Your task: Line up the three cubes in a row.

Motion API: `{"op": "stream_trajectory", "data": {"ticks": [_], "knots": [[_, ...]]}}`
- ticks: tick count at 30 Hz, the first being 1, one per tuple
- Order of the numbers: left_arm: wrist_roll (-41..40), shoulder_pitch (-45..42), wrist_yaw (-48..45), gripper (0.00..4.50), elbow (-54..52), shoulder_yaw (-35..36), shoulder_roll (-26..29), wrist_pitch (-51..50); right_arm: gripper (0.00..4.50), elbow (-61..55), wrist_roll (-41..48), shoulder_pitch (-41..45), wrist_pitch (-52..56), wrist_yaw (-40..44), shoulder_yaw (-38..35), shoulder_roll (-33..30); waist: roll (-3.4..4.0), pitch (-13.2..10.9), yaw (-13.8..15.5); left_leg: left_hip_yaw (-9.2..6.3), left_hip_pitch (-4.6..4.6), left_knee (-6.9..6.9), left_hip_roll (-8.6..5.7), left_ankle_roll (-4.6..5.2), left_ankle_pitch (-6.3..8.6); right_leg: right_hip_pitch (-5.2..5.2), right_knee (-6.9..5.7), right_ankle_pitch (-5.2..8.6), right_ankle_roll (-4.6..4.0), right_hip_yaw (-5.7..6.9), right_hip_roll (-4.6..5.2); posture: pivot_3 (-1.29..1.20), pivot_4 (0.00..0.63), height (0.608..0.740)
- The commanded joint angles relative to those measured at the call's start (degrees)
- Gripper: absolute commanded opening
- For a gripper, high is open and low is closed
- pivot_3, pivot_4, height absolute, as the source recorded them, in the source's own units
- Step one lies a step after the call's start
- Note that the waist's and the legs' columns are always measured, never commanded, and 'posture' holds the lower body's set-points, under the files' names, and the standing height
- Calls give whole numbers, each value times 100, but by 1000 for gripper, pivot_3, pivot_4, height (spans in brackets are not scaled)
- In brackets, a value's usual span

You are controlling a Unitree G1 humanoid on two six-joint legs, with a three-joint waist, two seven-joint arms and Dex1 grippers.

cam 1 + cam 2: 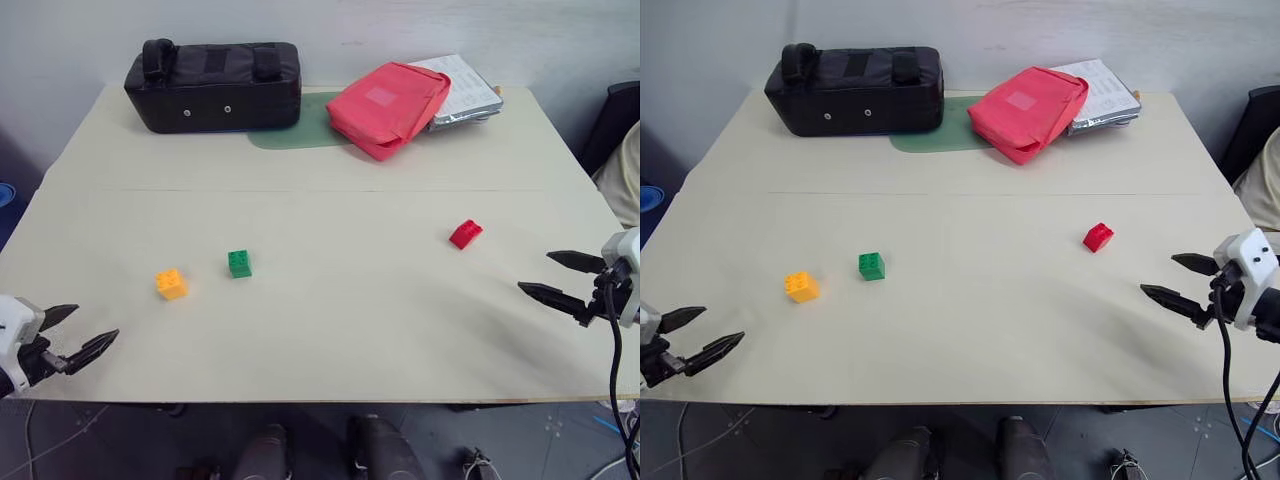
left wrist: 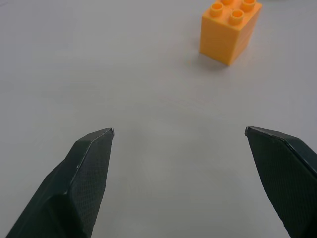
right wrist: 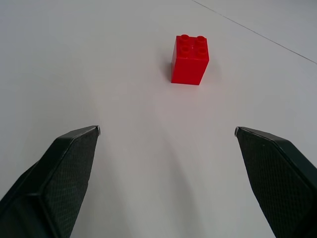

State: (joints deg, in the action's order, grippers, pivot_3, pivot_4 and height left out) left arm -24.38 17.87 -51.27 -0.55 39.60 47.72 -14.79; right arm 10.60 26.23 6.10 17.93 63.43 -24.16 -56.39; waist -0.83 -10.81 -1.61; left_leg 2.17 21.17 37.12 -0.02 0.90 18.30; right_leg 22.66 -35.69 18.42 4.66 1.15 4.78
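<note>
Currently on the bench (image 1: 330, 330): orange-yellow brick (image 1: 171, 283) near left, green brick (image 1: 239, 263) just to its right, red brick (image 1: 465, 234) well apart at right. Left gripper (image 1: 75, 338) and right gripper (image 1: 560, 277) hover at the near edges, jaws wide, empty. Far side: black case (image 1: 213, 86), red pouch (image 1: 390, 106).

No text, label, brand, number or sign can be read. The stack of papers (image 1: 462, 88) at the far right corner of the tabletop (image 1: 330, 330) carries rows of print too small to make out. The red pouch (image 1: 388, 106) beside it bears a pale rectangular patch with no legible marking, and the black case (image 1: 213, 86) at the far left edge shows no lettering. The three studded bricks carry no readable mark on their studs or sides.
</note>
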Motion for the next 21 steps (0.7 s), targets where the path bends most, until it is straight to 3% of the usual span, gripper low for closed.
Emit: {"op": "stream_trajectory", "data": {"ticks": [1,21], "knots": [[-84,26,-28,4460,-194,188,8,46,4500,-55,40,50,-46,-42,-165,-16,0,0,0,0,0,0,0,0,0,0,0,0,0,0,0,0,150,740],[22,-163,113,4460,-83,32,46,-73,4500,-66,-147,-27,-171,-346,-121,97,1,-1,-2,1,-2,3,0,-1,0,0,-6,0,0,0,-1,0,150,740]]}}
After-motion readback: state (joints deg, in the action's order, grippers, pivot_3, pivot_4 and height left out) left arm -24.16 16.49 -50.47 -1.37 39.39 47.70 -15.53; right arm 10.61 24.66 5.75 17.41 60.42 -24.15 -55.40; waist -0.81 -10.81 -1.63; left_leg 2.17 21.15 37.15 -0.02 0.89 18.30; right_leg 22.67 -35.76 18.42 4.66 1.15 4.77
